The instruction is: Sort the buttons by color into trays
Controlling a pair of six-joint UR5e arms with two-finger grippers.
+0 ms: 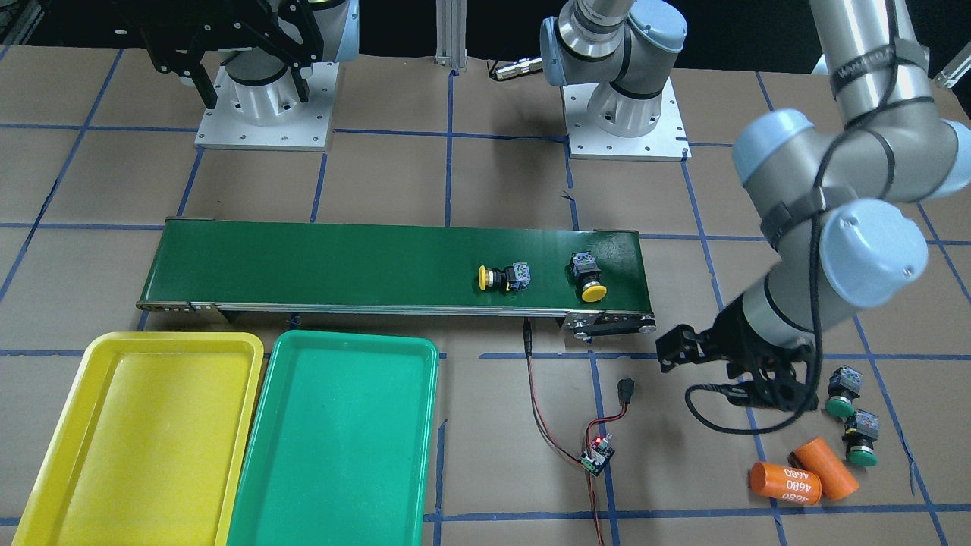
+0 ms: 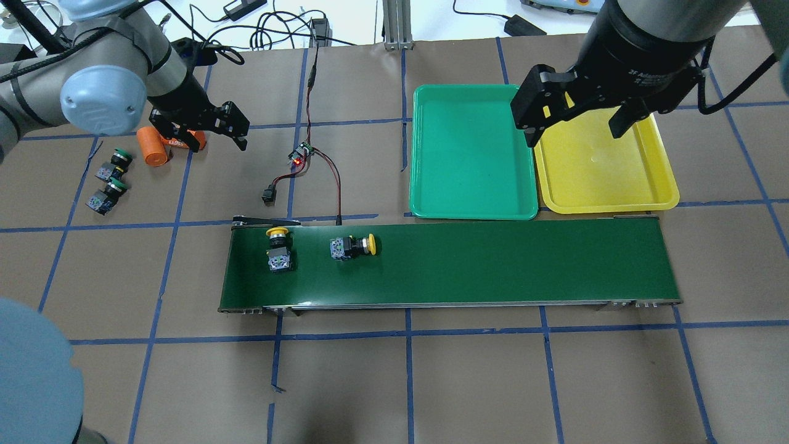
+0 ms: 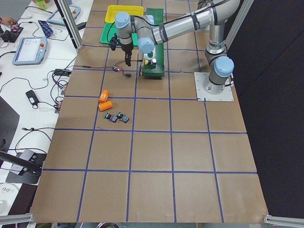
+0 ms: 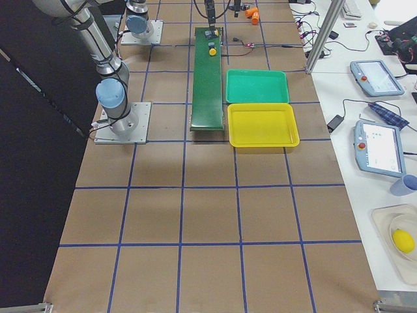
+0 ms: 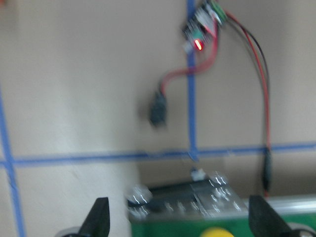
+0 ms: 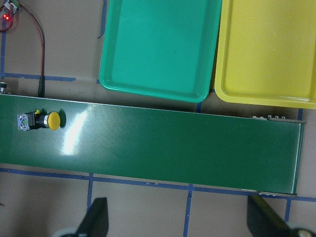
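Brown paper-covered table [image 2: 468, 382], blue tape grid. Overhead view: two yellow-capped black push-buttons [image 2: 277, 250] lie on the left part of the long dark-green conveyor belt [image 2: 493, 265]. Two green-capped push-buttons [image 2: 116, 163] lie on the paper, far left. Shallow green plastic tray [image 2: 471, 154] and yellow plastic tray [image 2: 598, 179] sit side by side, upper right. Left gripper [image 2: 219, 143]: jaws spread, beside the orange cylinder [image 2: 153, 148]. Right gripper [image 2: 574, 132]: jaws spread, above the trays.

"4680" printed twice on one orange cylinder [image 1: 785, 484], partly legible "2F Ada…" on the right end effector [image 2: 576, 129] body
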